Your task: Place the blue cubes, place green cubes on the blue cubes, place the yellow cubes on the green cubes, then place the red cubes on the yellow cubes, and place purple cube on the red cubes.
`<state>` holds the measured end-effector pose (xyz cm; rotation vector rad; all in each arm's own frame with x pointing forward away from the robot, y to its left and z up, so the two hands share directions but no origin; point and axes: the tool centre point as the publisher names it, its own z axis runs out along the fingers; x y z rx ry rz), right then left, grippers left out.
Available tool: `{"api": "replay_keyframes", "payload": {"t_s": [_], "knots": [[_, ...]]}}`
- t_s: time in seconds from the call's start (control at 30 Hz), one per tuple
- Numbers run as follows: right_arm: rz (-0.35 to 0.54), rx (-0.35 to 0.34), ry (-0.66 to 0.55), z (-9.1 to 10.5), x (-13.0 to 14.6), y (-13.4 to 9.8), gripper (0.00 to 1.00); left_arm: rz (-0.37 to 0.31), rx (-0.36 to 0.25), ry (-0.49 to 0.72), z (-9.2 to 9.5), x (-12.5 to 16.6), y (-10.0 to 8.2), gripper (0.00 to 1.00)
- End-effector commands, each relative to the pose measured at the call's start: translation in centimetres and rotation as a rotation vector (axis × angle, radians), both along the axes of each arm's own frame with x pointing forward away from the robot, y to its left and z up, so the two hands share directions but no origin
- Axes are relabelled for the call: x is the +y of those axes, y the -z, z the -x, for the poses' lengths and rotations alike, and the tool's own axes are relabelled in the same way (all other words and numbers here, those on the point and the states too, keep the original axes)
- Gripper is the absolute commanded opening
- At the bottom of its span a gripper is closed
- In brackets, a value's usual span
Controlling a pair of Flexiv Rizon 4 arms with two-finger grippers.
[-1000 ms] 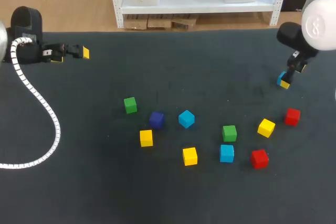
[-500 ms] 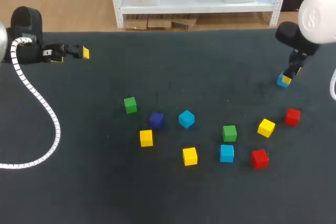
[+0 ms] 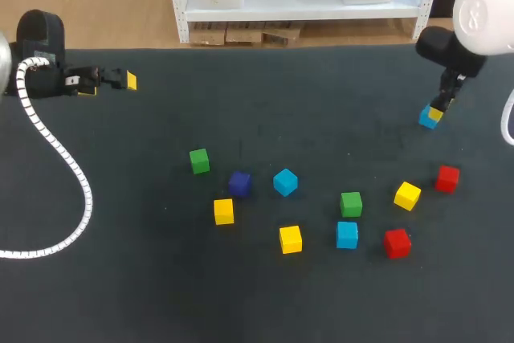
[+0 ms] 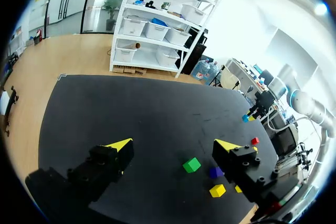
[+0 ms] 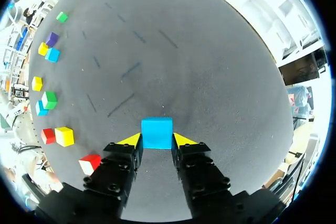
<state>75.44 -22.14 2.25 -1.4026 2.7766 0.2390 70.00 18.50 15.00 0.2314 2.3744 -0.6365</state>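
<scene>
While the right pincer (image 5: 156, 141) is squeezing it from both sides, one blue cube (image 5: 156, 132) is sitting between the two yellow tips, over the far right part of the dark table (image 3: 161, 295). It may be a little off the table, but that is hard to see.

Near it, a red cube (image 3: 447, 177) and a yellow cube (image 3: 407, 195) are lying on the table. A bit further on, a green cube (image 3: 351, 203), a second blue cube (image 3: 347, 234) and a second red cube (image 3: 397, 242) are sitting close together.

Around the middle, a third blue cube (image 3: 285, 181) is lying near the purple cube (image 3: 239, 183). A second green cube (image 3: 199, 160), a second yellow cube (image 3: 224, 211) and a third yellow cube (image 3: 290, 238) are sitting around them.

Well apart, at the far left, the left pincer (image 4: 173, 145) is hanging over the table with its fingers wide apart.
</scene>
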Motion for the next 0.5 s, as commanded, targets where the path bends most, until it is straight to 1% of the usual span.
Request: {"api": "replay_keyframes", "payload": {"t_s": [0.03, 0.17, 0.3, 0.5], "knots": [[-0.022, -0.007, -0.033, 0.2, 0.5, -2.5, 0.00, 0.000, 0.000, 0.000, 0.0, 0.0, 0.0, 1.00], [-0.030, -0.036, -0.083, 0.3, 1.7, -4.7, 0.00, 0.000, 0.000, 0.000, 0.0, 0.0, 0.0, 1.00], [-0.013, -0.081, -0.131, 0.3, 2.9, -6.8, 0.00, 0.000, 0.000, 0.000, 0.0, 0.0, 0.0, 1.00], [-0.045, -0.122, -0.189, 1.4, 5.5, -9.7, 0.00, 0.000, 0.000, 0.000, 0.0, 0.0, 0.0, 1.00]]}}
